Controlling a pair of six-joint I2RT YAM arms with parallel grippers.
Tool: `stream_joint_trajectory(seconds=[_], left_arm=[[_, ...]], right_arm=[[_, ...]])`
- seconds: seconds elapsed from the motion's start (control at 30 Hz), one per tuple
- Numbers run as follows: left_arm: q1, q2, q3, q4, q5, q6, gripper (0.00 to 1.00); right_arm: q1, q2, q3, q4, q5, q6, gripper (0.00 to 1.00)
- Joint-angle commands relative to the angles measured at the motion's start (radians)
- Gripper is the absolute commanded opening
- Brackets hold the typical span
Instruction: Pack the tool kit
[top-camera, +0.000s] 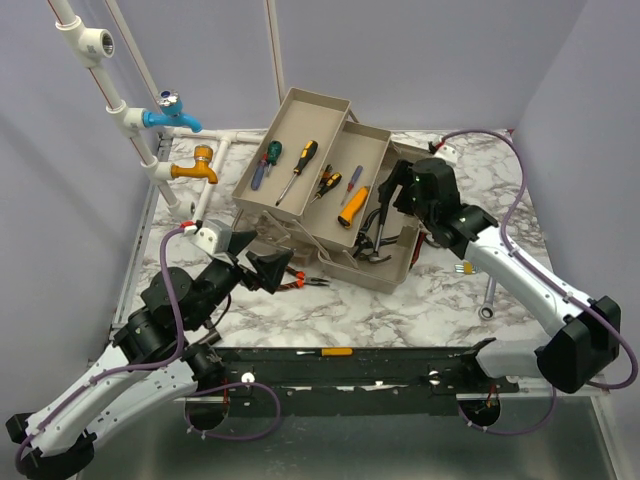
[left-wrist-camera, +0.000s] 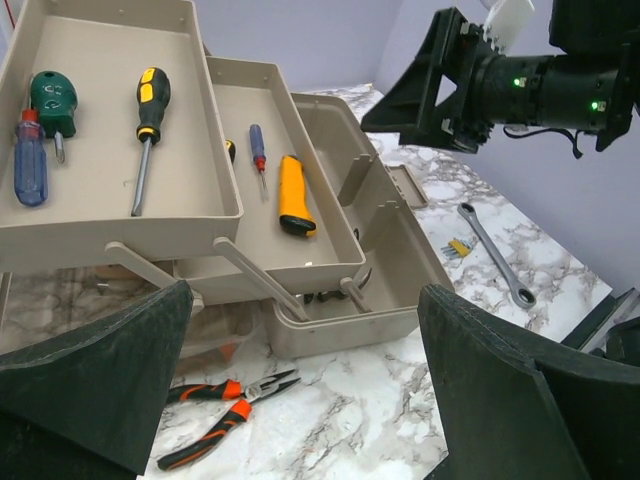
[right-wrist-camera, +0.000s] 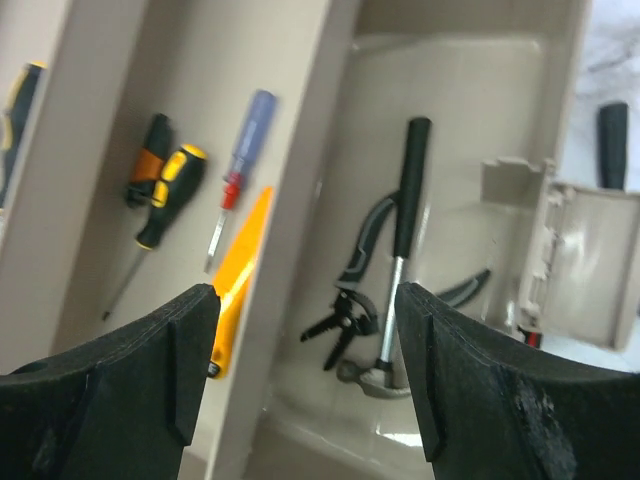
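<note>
Top: toolbox (top-camera: 385, 272) mid-bench (top-camera: 400, 312), trays folded out back-left. Left gripper (top-camera: 257, 257) fingers wide, empty, off the box's front-left corner. Right gripper (top-camera: 393, 190) over the open base.
Left wrist: orange pliers (left-wrist-camera: 225, 405) on the marble just beside the front wall; wrench (left-wrist-camera: 495, 250) apart, right.
Right wrist: fingers wide, nothing between; hammer (right-wrist-camera: 412, 180) below in base.

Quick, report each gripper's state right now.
Left gripper: open, holding nothing.
Right gripper: open, holding nothing, above the toolbox.
</note>
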Motion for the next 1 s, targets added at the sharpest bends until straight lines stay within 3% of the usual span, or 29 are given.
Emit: stream_joint_trajectory(seconds=[0.0, 0.37, 0.97], left_arm=[[-0.006, -0.004, -0.026, 0.029, 0.028, -0.033, 0.99], [-0.005, -0.029, -0.075, 0.003, -0.010, -0.077, 0.99], [-0.004, -0.047, -0.126, 0.000, -0.081, -0.089, 0.99]], right_arm=[[-0.001, -0.052, -0.078, -0.118, 0.069, 0.090, 0.77], [0.044, -0.018, -0.202, -0.200, -0.022, 0.143, 0.68], [0.051, -0.124, -0.231, -0.345, 0.102, 0.155, 0.68]])
